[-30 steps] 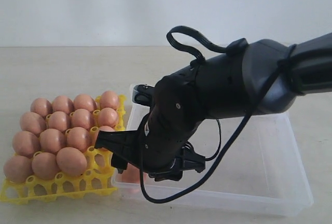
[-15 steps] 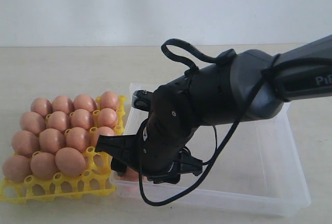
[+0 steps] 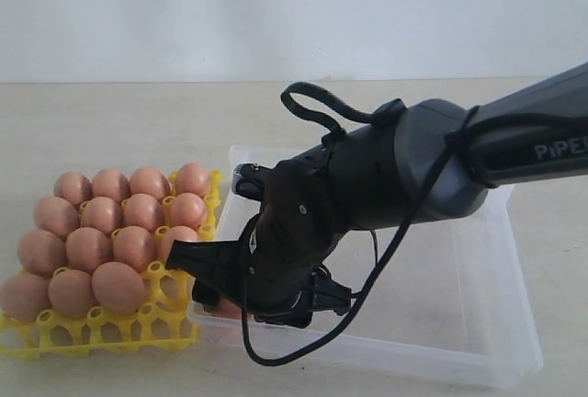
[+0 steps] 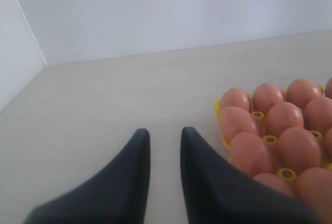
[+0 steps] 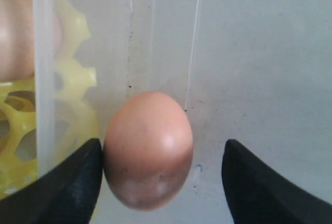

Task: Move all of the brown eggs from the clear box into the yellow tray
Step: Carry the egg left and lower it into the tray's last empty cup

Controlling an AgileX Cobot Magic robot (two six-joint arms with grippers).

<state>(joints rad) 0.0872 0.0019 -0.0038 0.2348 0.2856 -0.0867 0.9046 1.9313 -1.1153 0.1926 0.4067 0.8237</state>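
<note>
**Operator:** Where does the right side stand?

**Inspector:** Your right pincer is down inside the clear box, at the end of the box nearest the yellow tray. It is spread wide around one brown egg. One finger touches the egg's side. The opposite finger stands apart from it, with bare box floor between. The egg is not clamped.

**Operator:** And the egg itself?

**Inspector:** It rests on the box floor, just beside the clear end wall, with the tray beyond that wall.

**Operator:** The left side?

**Inspector:** Your left pincer hangs over bare counter, near the tray. Its gap is narrow and it grips nothing.

**Operator:** General layout?

**Inspector:** The tray lies toward the counter's left side with the box just beside it on the right. I cannot tell whether they touch. Both sit well forward of the counter's back edge, where the white wall rises. The tray carries the other eggs, packed in rows. Your right arm hides much of the box's left half in the exterior view.
</note>
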